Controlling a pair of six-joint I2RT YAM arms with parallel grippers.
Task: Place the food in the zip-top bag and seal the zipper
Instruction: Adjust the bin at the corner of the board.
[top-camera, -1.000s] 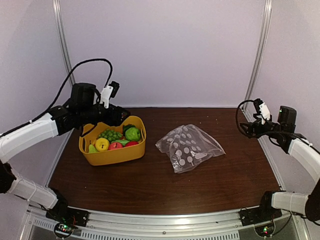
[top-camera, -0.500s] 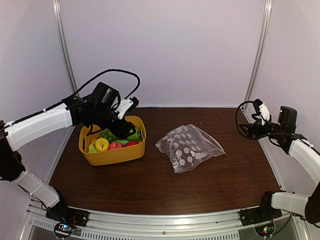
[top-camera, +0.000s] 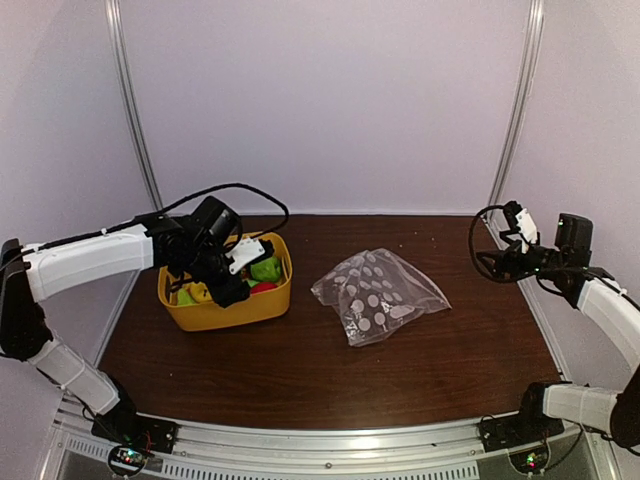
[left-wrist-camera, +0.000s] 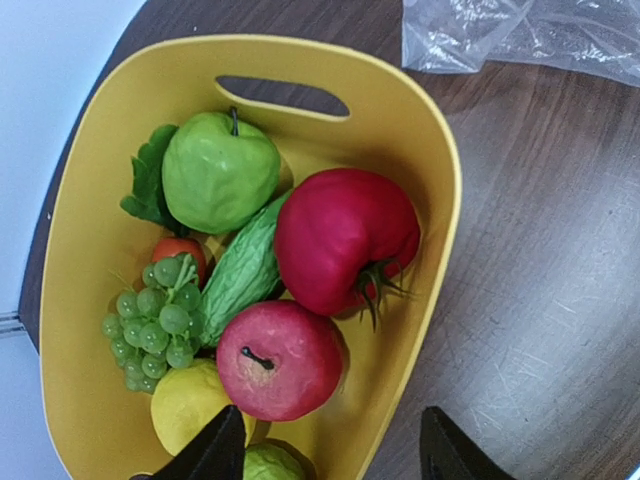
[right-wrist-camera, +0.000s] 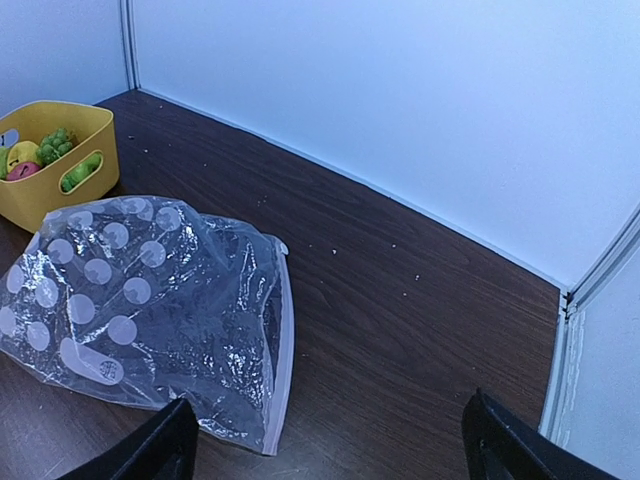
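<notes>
The food lies in a yellow tub (top-camera: 225, 311): a red apple (left-wrist-camera: 280, 358), a bigger dark red fruit (left-wrist-camera: 345, 240), a green apple (left-wrist-camera: 220, 170), a cucumber (left-wrist-camera: 240, 270), grapes (left-wrist-camera: 155, 320) and a lemon (left-wrist-camera: 190, 405). My left gripper (left-wrist-camera: 335, 452) hangs open over the tub's near right rim (left-wrist-camera: 400, 110), one finger above the lemon, the other outside over the table, holding nothing; from above, this left gripper (top-camera: 238, 276) hides part of the food. The zip-top bag (top-camera: 375, 295) lies flat mid-table, its zipper (right-wrist-camera: 285, 340) a pale strip along the right edge. My right gripper (right-wrist-camera: 325, 440) is open, raised right of the bag (right-wrist-camera: 130, 290).
The tub (right-wrist-camera: 45, 160) stands at the left of the dark wooden table (top-camera: 300, 370). White walls close in the back and both sides. A corner of the bag (left-wrist-camera: 520, 35) shows beyond the tub in the left wrist view. Small crumbs dot the table behind the bag.
My left arm has swung forward and down, so its gripper now points into the tub near the front rim, its jaws slightly narrower. The right arm, bag and tub have stayed put.
</notes>
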